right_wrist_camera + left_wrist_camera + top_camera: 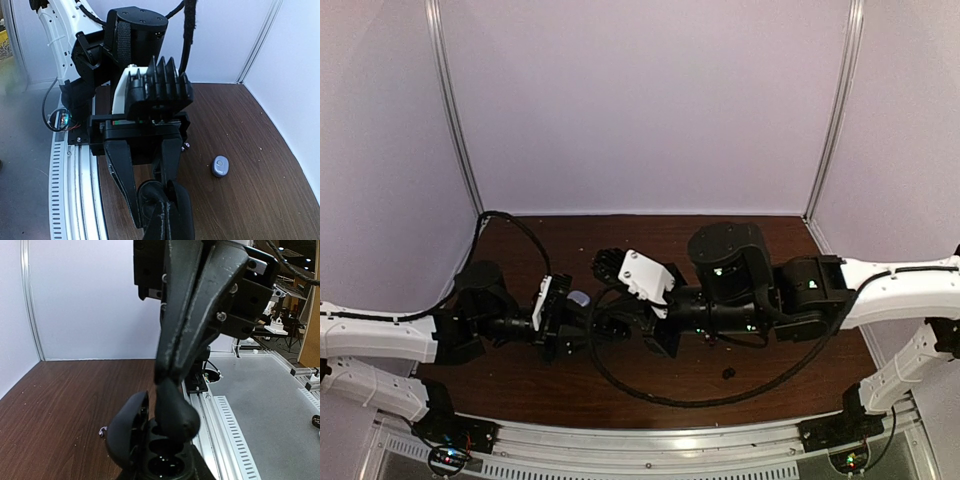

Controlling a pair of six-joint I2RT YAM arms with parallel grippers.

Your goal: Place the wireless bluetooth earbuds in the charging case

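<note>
**Inspector:** Now, the state of the task, please.

**Assistant:** Some visible progress. The case is held above the table, lid open; it sits in the left gripper, with the right gripper close by. Its wells can be seen, but nothing shows as loaded.

**Inspector:** And the earbuds?

**Assistant:** Not positively identified. Two tiny pale specks sit on the table beside the left arm; I judge these may be the earbuds, though they are too small to confirm.

**Inspector:** The grippers?

**Assistant:** The left gripper is closed on the case, its fingers held apart by it; the right gripper is fully closed. The two meet tip to tip above the table; whether anything is pinched in the right one, I cannot tell.

**Inspector:** What work is left?

**Assistant:** Only part of it, in my judgement: with the lid already open, both earbuds to be picked up and seated, one to each well.

**Inspector:** Any markings?

**Assistant:** None legible. No brand, label or lettering can be read on the case or the arms; I note only small green lights on the arms.
</note>
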